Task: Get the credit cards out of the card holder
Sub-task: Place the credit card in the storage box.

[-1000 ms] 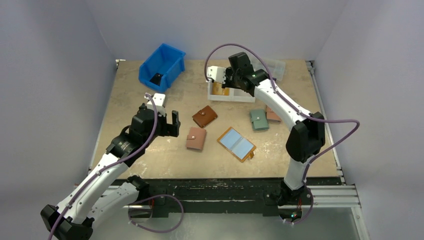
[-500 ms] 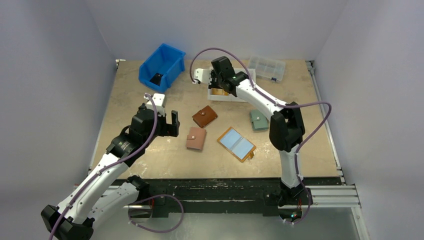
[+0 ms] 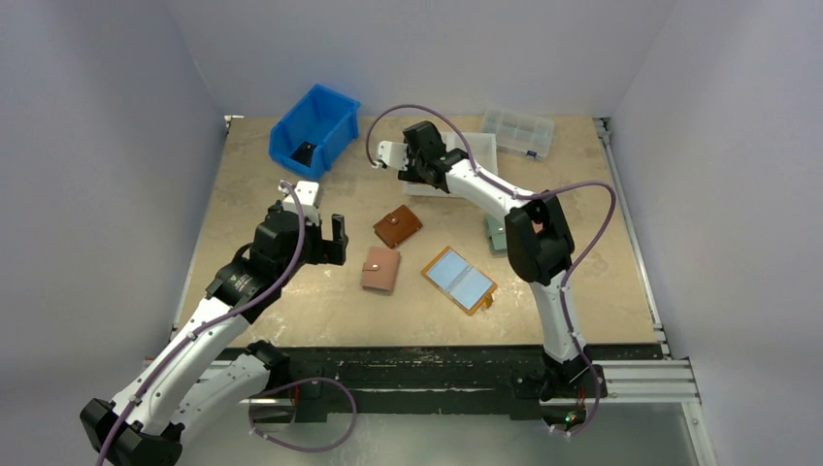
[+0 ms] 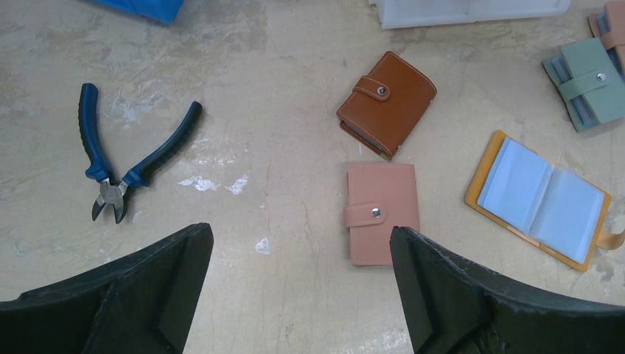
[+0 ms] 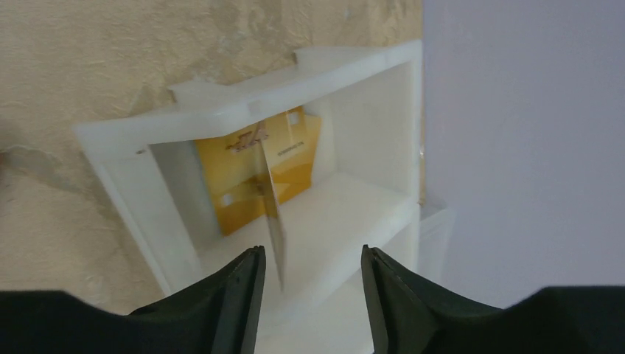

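Note:
The mustard-orange card holder lies open on the table, its bluish clear sleeves facing up. My right gripper hangs open over the white tray at the back. One orange-yellow credit card lies flat in the tray. A second, pale card stands edge-on just ahead of my left finger, with no finger gripping it. In the top view the right gripper is at the tray's left end. My left gripper hovers open and empty, left of the holder.
A pink wallet, a brown wallet and a green wallet lie closed around the holder. Blue-handled pliers lie at the left. A blue bin and a clear organiser box stand at the back.
My right arm swung left over the white tray and its jaws opened, letting go of the pale card. The left arm has not moved.

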Robot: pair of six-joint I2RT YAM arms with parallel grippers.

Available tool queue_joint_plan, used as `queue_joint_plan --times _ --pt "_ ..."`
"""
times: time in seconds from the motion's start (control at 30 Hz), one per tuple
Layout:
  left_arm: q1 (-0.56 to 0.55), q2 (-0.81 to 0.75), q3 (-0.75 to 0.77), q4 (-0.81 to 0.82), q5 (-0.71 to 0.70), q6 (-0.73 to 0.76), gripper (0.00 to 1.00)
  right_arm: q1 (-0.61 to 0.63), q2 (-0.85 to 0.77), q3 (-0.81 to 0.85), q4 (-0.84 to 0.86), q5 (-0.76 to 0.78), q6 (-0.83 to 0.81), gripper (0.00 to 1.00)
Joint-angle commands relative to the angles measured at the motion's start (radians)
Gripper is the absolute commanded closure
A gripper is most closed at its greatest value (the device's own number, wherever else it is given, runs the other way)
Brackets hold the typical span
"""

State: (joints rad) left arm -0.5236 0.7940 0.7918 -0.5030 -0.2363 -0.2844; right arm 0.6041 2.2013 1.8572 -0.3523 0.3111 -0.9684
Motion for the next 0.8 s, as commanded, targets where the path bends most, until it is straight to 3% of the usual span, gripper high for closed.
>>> queue_joint_plan --times 0.0,0.37,0.5,0.67,0.77 --pt "0.008 -0.004 -0.002 0.019 0.003 0.010 0.02 0.008 -0.043 0.035 -0.087 -0.136 0.066 0.41" --pt "0.013 -0.011 -0.005 0.017 0.004 0.009 0.02 0.007 -0.224 0.046 -0.236 -0.420 0.218 0.41" --pt "0.014 -0.019 -0.008 0.018 0.009 0.005 0.01 0.007 -0.327 0.000 -0.332 -0.616 0.239 0.40" --pt "0.017 -0.022 -0.009 0.028 0.066 0.007 0.02 -0.007 -0.541 -0.181 -0.374 -0.848 0.221 0.26" --pt "0.020 -0.026 -0.015 0.042 0.113 0.008 0.02 -0.087 -0.682 -0.319 -0.315 -1.008 0.267 0.18"
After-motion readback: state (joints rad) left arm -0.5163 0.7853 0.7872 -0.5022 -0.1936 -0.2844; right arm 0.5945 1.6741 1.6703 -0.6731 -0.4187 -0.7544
